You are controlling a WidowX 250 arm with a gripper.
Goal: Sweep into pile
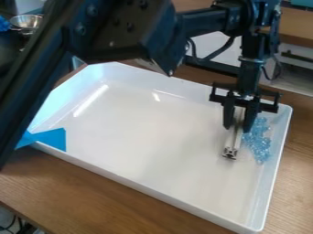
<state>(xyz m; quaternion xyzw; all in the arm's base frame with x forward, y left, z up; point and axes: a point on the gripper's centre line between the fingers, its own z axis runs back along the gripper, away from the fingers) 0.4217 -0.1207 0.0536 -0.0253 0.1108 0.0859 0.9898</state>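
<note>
My gripper (pixel 239 124) hangs over the right part of the white tray (pixel 147 186), shut on a silver metal bar (pixel 233 139). The bar's lower end is down at the tray floor, and its upper part runs up between the fingers. Just right of the bar, a heap of clear light-blue beads (pixel 259 140) lies along the tray's right wall, spread in a band from behind the gripper toward the front. Some beads at the back may be hidden by the gripper.
The tray's raised walls surround the work area on a wooden table (pixel 92 201). Blue tape (pixel 54 138) holds its left edge. A metal bowl (pixel 25 21) stands at the far upper left. The arm crosses above the tray's back left part.
</note>
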